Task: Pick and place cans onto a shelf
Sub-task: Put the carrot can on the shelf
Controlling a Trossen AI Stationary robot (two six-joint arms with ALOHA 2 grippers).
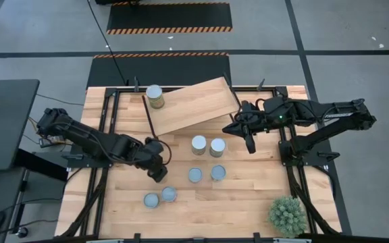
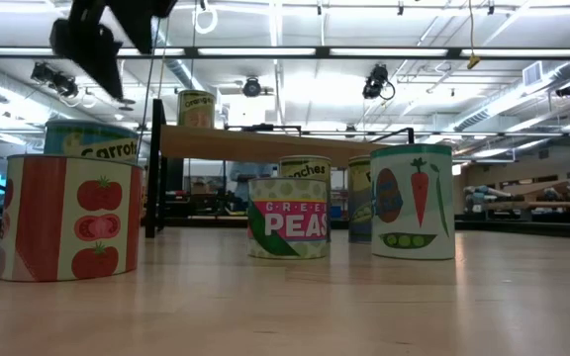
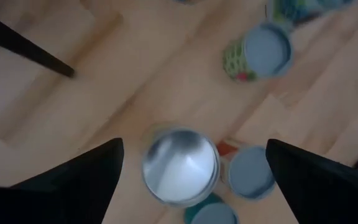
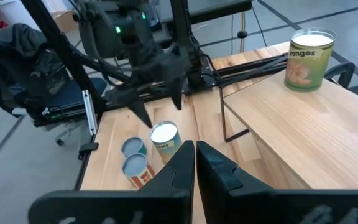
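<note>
The light-wood shelf [image 1: 191,104] stands at the table's far middle with one tall can [image 1: 155,96] on its left end. Several cans stand on the table: three silvery-topped [image 1: 198,144] [image 1: 217,146], and several blue-topped [image 1: 194,175] [image 1: 218,173] [image 1: 152,200] [image 1: 169,194]. My left gripper [image 1: 159,172] is open and hangs high over a silvery-topped can [image 3: 180,165], which shows between its fingers in the left wrist view and is hidden under the gripper in the high view. My right gripper [image 1: 250,145] is shut and empty beside the shelf's right end.
A green spiky plant [image 1: 288,214] stands at the table's near right corner. In the low view a tomato can [image 2: 67,218], a peas can [image 2: 287,218] and a vegetable can [image 2: 412,201] stand in front of the shelf [image 2: 265,143]. The shelf's right part is bare.
</note>
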